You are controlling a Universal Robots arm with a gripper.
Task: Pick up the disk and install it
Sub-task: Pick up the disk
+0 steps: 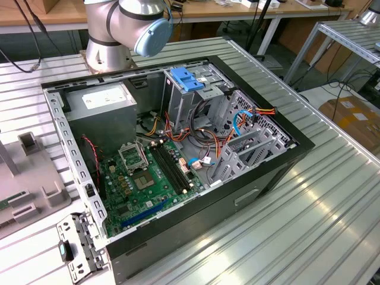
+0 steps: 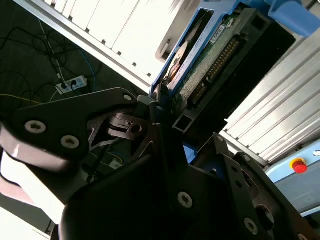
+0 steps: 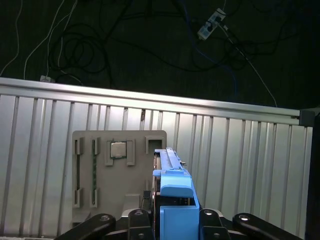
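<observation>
The disk (image 3: 172,187) stands on edge between my gripper's (image 3: 174,217) dark finger links in the first wrist view, its blue side rail facing the camera. It hangs above a grey fixture plate (image 3: 117,175) on the ribbed table. In the second wrist view the disk (image 2: 210,55) shows its green circuit board, connector pins and blue rails, with the gripper (image 2: 161,111) shut on its near end. In the exterior view the open computer case (image 1: 178,148) lies on the table, and its drive cage (image 1: 205,95) at the back carries a light-blue latch bracket (image 1: 187,78).
Inside the case are a grey power-supply box (image 1: 101,110), a green motherboard (image 1: 145,178) and loose coloured cables (image 1: 208,139). The arm's base (image 1: 110,50) stands behind the case. The grey fixture plate (image 1: 27,190) lies at the exterior view's left. Cables trail on the floor (image 3: 100,45) beyond the table edge.
</observation>
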